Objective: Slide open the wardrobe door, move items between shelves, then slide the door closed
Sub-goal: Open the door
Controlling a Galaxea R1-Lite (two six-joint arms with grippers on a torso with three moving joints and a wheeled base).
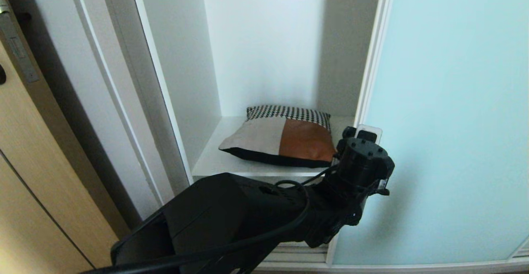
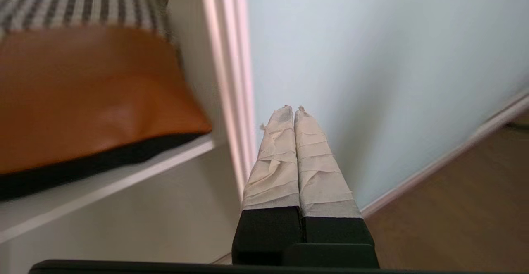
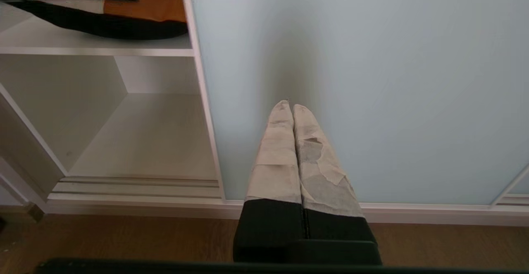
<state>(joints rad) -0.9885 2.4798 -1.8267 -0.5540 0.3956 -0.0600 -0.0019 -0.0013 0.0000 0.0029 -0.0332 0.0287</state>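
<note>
Tan wood of a door (image 1: 37,170) with a metal latch plate (image 1: 16,48) fills the far left of my head view, and beside it stands the white side wall of the wardrobe (image 1: 173,79). Next comes the open bay, where the patchwork cushion (image 1: 281,137) lies flat on a white shelf (image 1: 215,162), its houndstooth strip toward the back wall, its cream panel on the left and its rust-orange panel on the right, dark backing underneath. My left arm reaches across in front of that shelf, its wrist at the cushion's right corner. My left gripper (image 2: 292,110) has its taped fingers pressed together with nothing between them, pointing at the pale glass just beside the door's frame edge (image 2: 231,79); I cannot tell whether the tips touch. Right of that, the sliding wardrobe door (image 1: 446,113) covers the rest of the wardrobe. My right gripper (image 3: 289,106) is likewise squeezed closed and empty, aimed low at the same glass above the wood-grain floor (image 3: 124,237).
</note>
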